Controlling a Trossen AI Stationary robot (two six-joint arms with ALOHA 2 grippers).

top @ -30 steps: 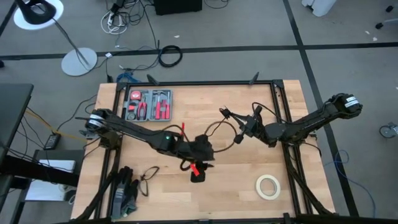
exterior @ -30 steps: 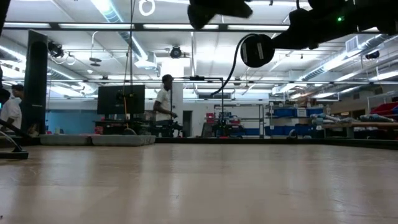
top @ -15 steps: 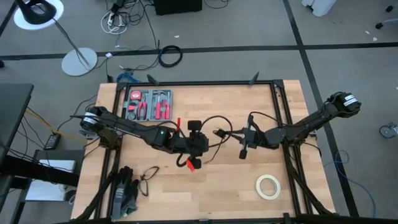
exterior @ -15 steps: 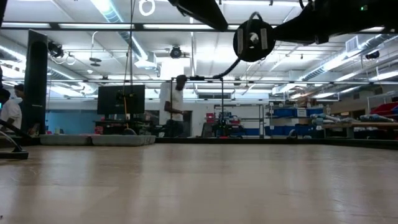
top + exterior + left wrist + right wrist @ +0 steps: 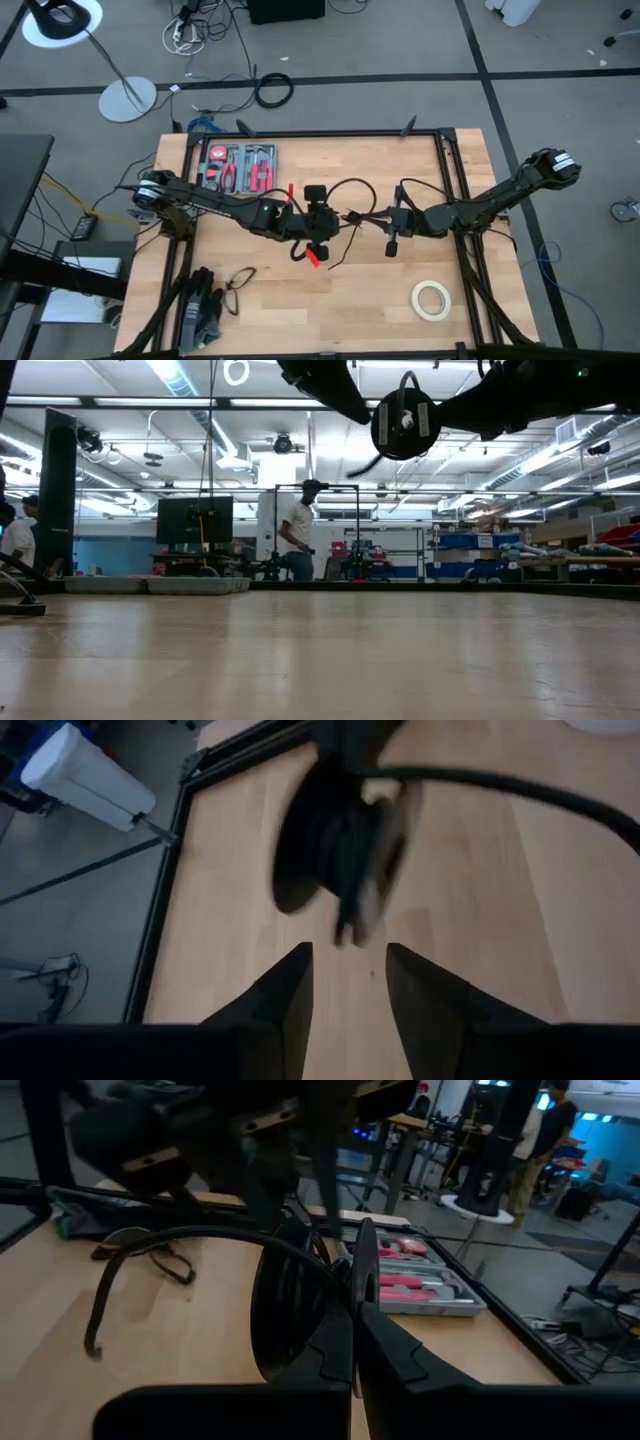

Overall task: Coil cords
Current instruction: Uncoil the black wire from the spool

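Cord [image 5: 352,196] hangs above the counter [image 5: 400,160] near its middle, strung across between our two grippers, arching toward the far edge with a loose tail dropping toward the near edge. Our right gripper [image 5: 352,1342] has its fingers pinched on a black spool [image 5: 295,1315]; our left gripper [image 5: 348,982] holds its fingers apart, which the high view hides.

I cannot read any words, numbers or signs here. Nothing on my table, my arms or in the room behind has letters I can make out.
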